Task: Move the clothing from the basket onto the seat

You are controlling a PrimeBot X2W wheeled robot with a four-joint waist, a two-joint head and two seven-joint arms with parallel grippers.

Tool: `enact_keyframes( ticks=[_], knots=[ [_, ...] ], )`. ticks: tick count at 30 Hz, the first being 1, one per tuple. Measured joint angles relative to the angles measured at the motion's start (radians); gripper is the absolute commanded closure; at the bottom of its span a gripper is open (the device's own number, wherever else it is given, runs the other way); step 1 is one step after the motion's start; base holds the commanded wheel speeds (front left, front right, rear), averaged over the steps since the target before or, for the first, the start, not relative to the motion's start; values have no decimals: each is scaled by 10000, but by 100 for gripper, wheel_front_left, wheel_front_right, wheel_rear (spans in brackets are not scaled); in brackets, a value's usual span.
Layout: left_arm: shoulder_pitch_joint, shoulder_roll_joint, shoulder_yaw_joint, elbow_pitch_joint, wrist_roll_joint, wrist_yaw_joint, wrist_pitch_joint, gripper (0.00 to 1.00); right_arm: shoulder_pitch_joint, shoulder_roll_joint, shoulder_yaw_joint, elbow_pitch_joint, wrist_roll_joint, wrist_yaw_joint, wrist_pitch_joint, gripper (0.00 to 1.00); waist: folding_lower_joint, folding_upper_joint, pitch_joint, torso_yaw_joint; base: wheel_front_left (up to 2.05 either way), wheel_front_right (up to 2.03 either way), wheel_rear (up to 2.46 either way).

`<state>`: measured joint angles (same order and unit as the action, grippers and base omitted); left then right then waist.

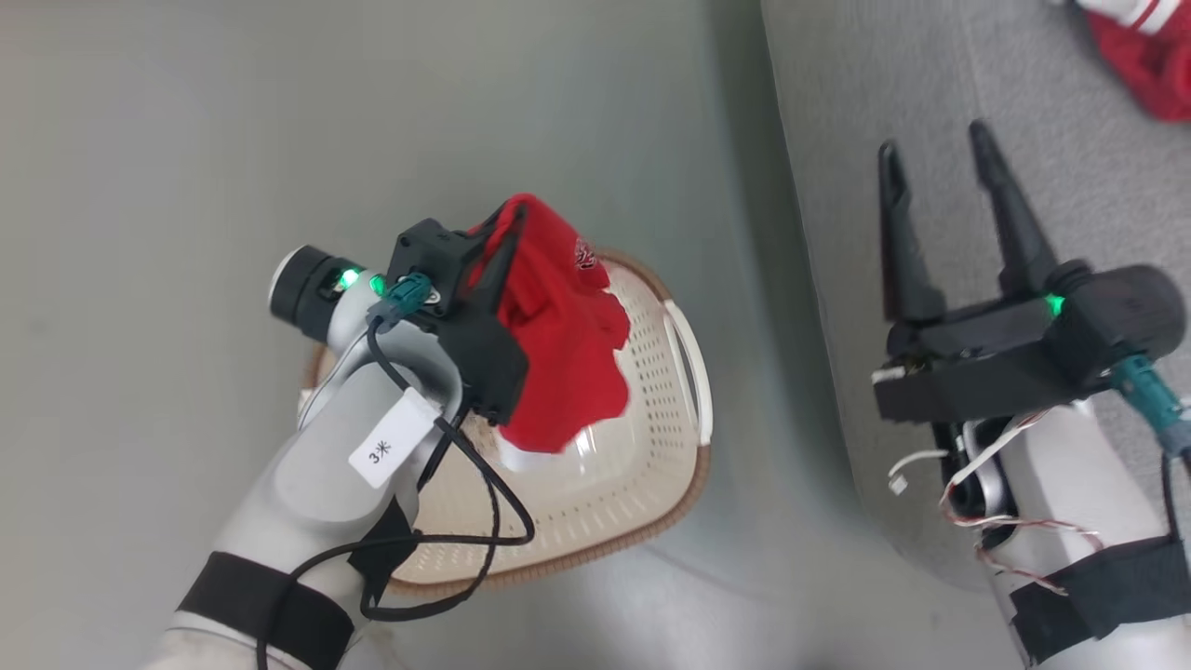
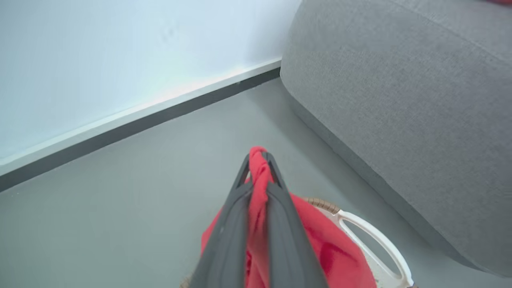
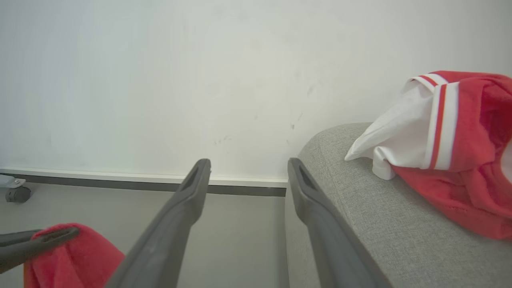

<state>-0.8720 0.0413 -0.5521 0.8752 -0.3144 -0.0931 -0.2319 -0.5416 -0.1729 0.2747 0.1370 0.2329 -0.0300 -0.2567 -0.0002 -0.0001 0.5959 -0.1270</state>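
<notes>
The left pincer is clamped on a red garment, its two dark fingers pressed together with a fold of the shiny cloth bunched up between them and poking out past the tips. The garment hangs from that grip above the basket, clear of the perforated bottom, its lower end showing a white edge over the middle of the basket. A small printed emblem sits on the cloth near the top. The cream basket with the brown woven-look rim stands on the grey floor, just beside the front edge of the seat, with one white side handle turned toward the sofa. No other clothing can be seen in the part of the basket that shows. The right pincer is spread wide and holds nothing; it hovers over the grey cushion near its edge, its fingers pointing toward the wall. A second red garment, with a white panel and red-and-white striped trim, lies crumpled on top of the seat, off to the right of the right pincer and well apart from it. A white tag with dark characters hangs at the left forearm, and a black cable loops below it. In the right wrist view a small caster wheel stands on the floor by the baseboard.
</notes>
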Motion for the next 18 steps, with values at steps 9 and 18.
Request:
enact_keyframes(
  ticks=[9,18],
  knots=[
    [-30,-13,-487,-738,-497,-42,-82,100,390,48,75,715,0,284,0,0,0,0,-1343,291,0,0,0],
    [-73,-23,-677,-1064,-1106,-42,-121,100,519,82,374,1471,0,660,0,0,1,0,-2705,482,0,0,0]
  ],
)
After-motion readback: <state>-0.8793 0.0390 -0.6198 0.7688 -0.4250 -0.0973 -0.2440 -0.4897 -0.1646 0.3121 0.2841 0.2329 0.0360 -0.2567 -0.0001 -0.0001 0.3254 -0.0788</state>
